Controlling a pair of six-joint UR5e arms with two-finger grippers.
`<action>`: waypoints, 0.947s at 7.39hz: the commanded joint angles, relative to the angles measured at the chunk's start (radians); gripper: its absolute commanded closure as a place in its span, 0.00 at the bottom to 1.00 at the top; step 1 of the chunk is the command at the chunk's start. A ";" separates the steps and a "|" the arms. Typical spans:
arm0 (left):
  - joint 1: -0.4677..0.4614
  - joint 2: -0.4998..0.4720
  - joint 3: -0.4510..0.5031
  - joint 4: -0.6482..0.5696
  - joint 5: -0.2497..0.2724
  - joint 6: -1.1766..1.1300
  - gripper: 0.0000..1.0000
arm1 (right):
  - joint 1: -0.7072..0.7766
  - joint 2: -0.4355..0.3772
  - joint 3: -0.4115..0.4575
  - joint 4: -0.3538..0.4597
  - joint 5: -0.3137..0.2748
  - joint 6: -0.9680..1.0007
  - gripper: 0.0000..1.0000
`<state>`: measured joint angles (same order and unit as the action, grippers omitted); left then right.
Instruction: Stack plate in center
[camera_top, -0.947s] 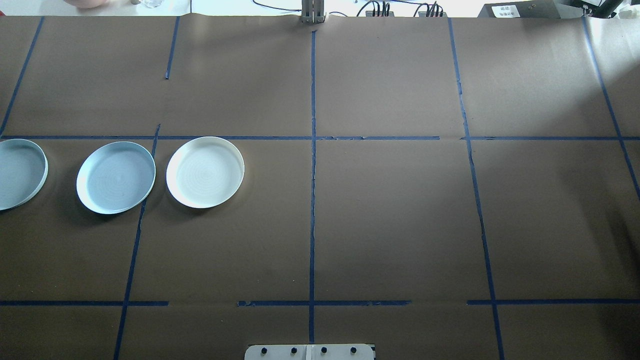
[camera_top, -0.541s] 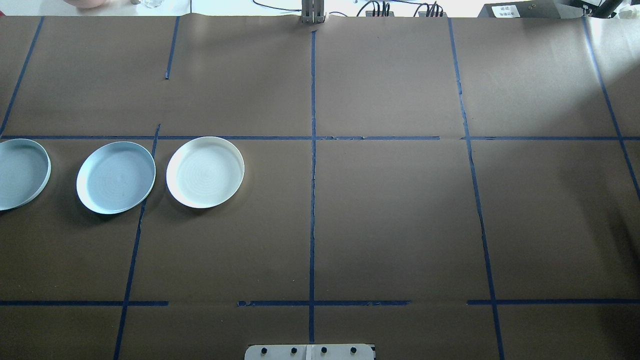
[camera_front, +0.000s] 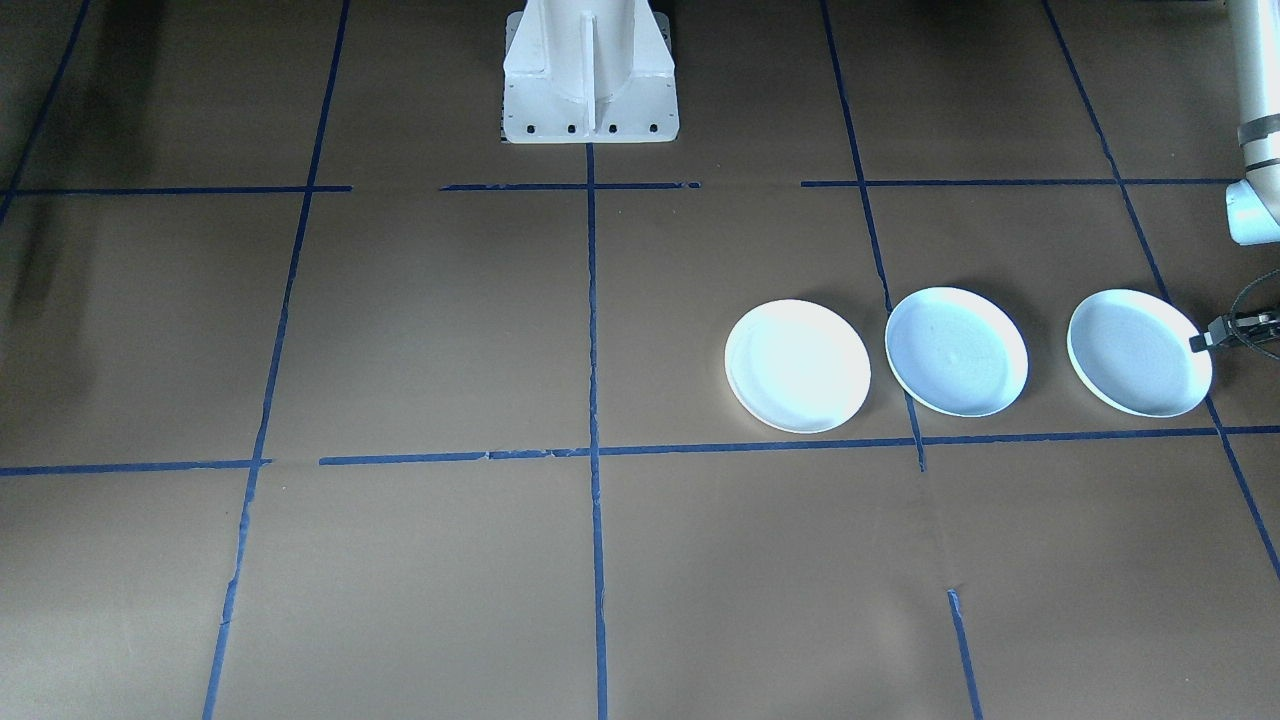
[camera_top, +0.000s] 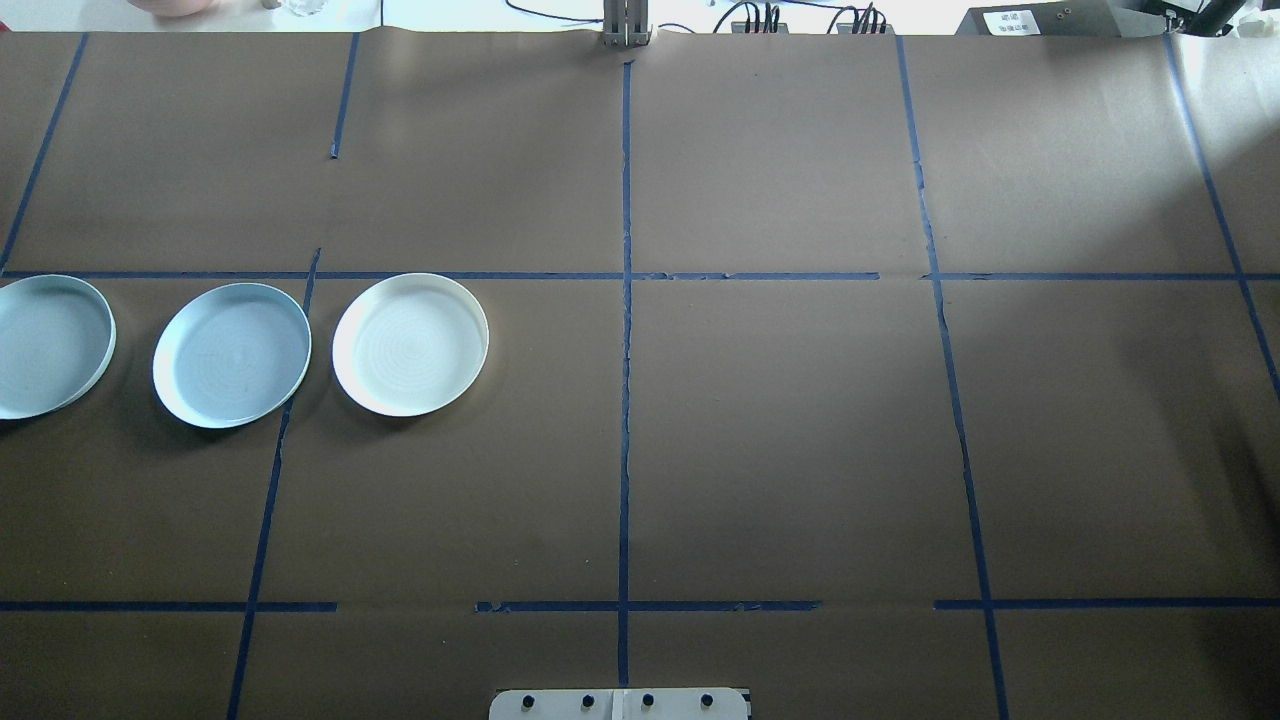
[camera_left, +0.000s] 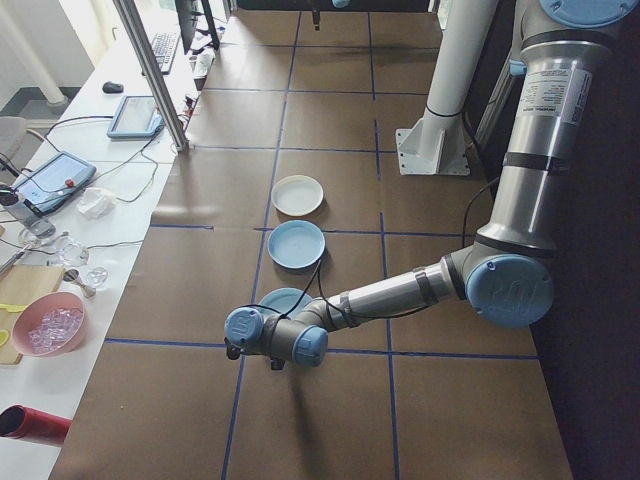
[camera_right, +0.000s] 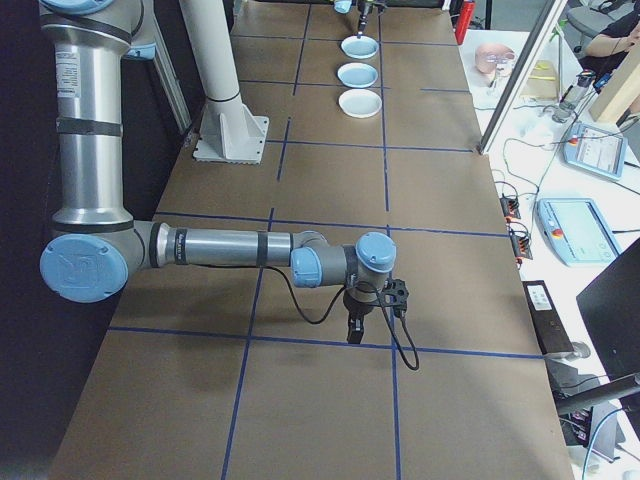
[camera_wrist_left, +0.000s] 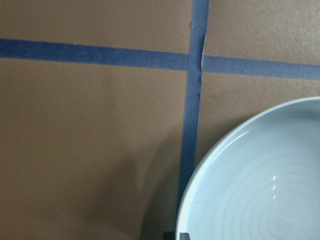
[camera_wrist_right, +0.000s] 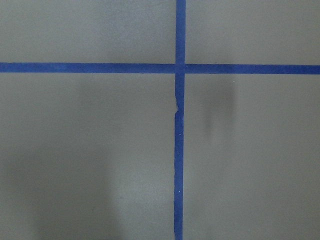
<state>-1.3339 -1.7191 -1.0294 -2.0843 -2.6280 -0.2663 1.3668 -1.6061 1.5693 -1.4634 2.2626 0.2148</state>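
Observation:
Three plates lie in a row on the robot's left side of the brown table: a white plate (camera_top: 410, 343) (camera_front: 797, 365), a pale blue plate (camera_top: 232, 355) (camera_front: 956, 351), and an outer pale blue plate (camera_top: 45, 345) (camera_front: 1135, 352) (camera_wrist_left: 260, 185). My left gripper (camera_front: 1200, 341) is at the outer plate's far rim, shut on it. The left wrist view shows that rim filling the lower right corner. My right gripper (camera_right: 355, 330) hangs low over bare table far from the plates; it shows only in the exterior left and right views, so I cannot tell its state.
Blue tape lines divide the table, crossing near the centre (camera_top: 625, 276). The robot's white pedestal (camera_front: 590, 75) stands at the near edge. An operators' bench with tablets and a pink bowl (camera_left: 48, 325) runs along the far side.
The outer pale blue plate has slid a short way toward the middle blue plate, more of it now inside the overhead view. The other two plates have not moved.

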 joint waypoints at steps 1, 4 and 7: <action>-0.005 0.009 -0.062 0.007 -0.166 -0.004 1.00 | 0.000 0.000 0.000 0.000 0.000 0.000 0.00; -0.005 0.139 -0.271 0.023 -0.171 -0.058 1.00 | 0.000 0.000 0.000 0.000 0.000 0.000 0.00; 0.040 0.104 -0.329 0.010 -0.171 -0.247 1.00 | 0.000 0.000 0.000 0.000 0.000 0.000 0.00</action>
<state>-1.3238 -1.6019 -1.3252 -2.0703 -2.8003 -0.4299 1.3668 -1.6061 1.5693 -1.4634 2.2626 0.2148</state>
